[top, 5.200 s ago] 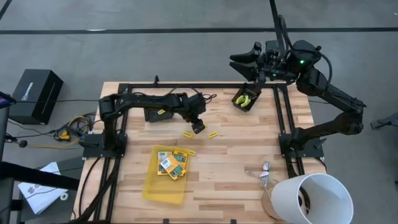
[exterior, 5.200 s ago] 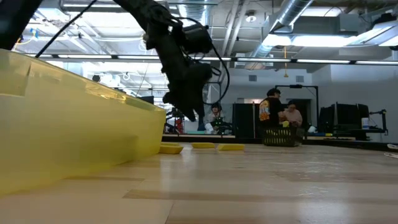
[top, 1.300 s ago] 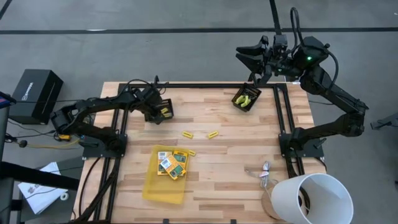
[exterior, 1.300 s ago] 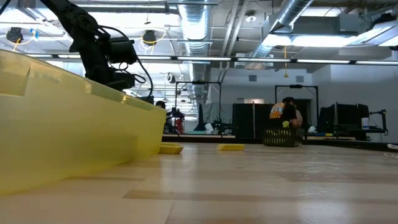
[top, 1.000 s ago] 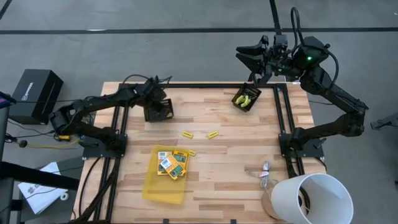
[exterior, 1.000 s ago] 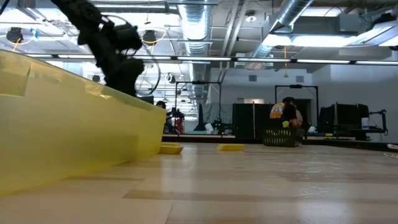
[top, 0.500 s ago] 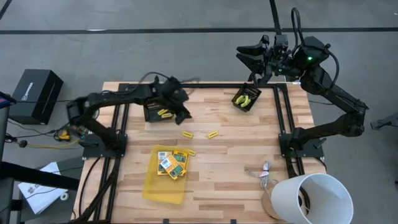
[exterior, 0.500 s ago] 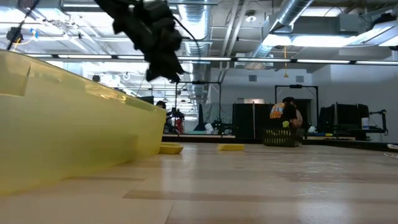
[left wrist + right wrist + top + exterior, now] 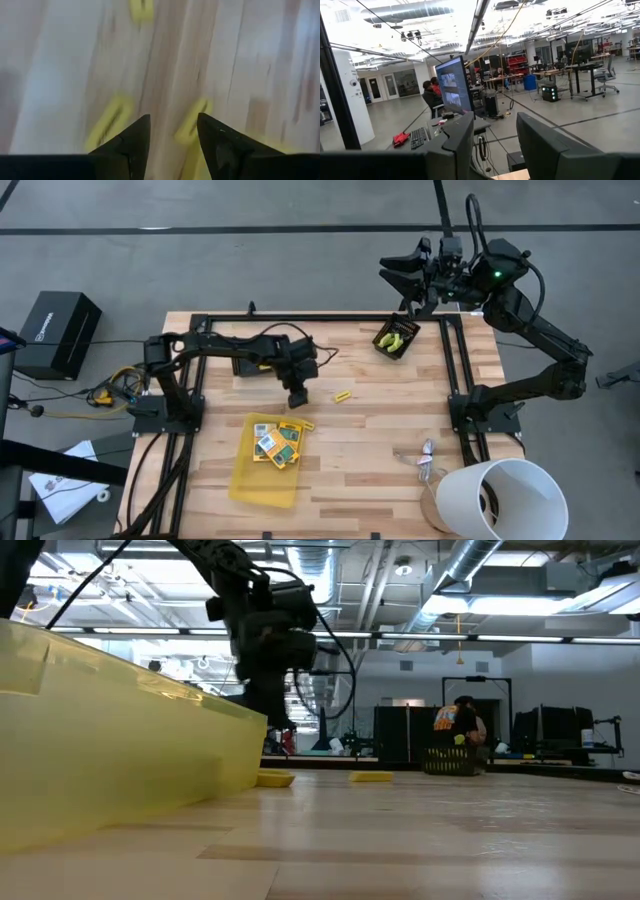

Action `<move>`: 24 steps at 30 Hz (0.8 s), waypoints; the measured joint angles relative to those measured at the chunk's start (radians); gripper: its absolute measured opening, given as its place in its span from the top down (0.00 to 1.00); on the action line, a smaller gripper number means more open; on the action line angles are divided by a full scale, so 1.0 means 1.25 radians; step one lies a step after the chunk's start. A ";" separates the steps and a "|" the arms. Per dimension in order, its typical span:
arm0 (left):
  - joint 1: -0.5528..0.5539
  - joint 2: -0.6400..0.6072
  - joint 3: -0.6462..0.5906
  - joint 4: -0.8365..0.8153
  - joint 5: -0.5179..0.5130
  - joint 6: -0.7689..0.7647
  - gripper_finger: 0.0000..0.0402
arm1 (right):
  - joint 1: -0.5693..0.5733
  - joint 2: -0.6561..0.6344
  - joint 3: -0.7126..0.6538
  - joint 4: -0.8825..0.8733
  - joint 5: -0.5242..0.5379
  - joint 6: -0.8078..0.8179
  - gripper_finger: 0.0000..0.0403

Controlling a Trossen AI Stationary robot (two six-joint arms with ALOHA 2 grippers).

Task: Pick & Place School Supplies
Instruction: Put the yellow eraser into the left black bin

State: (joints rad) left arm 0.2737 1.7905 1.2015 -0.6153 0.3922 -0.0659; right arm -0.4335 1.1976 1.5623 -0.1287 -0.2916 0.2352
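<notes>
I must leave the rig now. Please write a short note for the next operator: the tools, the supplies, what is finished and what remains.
Left tool: open, empty, low over the table middle, right above loose yellow sticks.
Right tool: open, empty, raised beyond the table's far edge.
Done: printed boxes lie in the yellow tray; scissor-like tools lie in the black bin.
Left: sticks on the bare wood, one to the right of the left tool, one by the tray's corner.
</notes>
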 joint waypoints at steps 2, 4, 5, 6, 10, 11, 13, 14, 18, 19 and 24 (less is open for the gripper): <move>-0.001 0.003 0.000 -0.038 -0.009 0.030 0.61 | 0.000 0.000 0.000 0.000 0.000 0.000 0.65; 0.000 0.003 0.000 -0.053 -0.032 0.064 0.61 | 0.000 0.000 0.000 0.001 0.000 0.000 0.66; 0.000 0.002 0.000 -0.050 -0.046 0.076 0.61 | 0.000 0.000 0.000 0.001 0.000 0.000 0.66; 0.001 0.002 0.002 -0.047 -0.060 0.092 0.62 | 0.000 0.000 0.000 0.001 0.000 0.000 0.66; 0.000 0.002 0.003 -0.047 -0.103 0.186 0.63 | 0.000 0.000 0.000 0.002 0.000 0.000 0.66; -0.001 0.002 0.003 -0.047 -0.112 0.211 0.63 | 0.000 0.000 0.000 0.002 0.000 0.001 0.65; -0.004 0.002 0.002 -0.052 -0.123 0.250 0.62 | 0.000 0.000 0.000 0.002 0.000 0.001 0.66; -0.004 0.002 0.002 -0.057 -0.123 0.259 0.62 | 0.000 0.000 0.000 0.003 0.000 0.001 0.66; -0.007 0.002 0.002 -0.078 -0.122 0.280 0.61 | 0.000 0.000 0.000 0.003 0.000 -0.002 0.66; -0.010 0.002 0.002 -0.083 -0.122 0.282 0.61 | 0.000 0.000 0.000 0.002 0.000 -0.006 0.66; -0.026 0.002 0.002 -0.087 -0.122 0.298 0.63 | 0.000 0.000 0.000 0.002 0.001 -0.036 0.65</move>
State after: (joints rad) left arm 0.2413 1.7927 1.2034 -0.7244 0.2394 0.3064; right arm -0.4335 1.1976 1.5623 -0.1261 -0.2909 0.1898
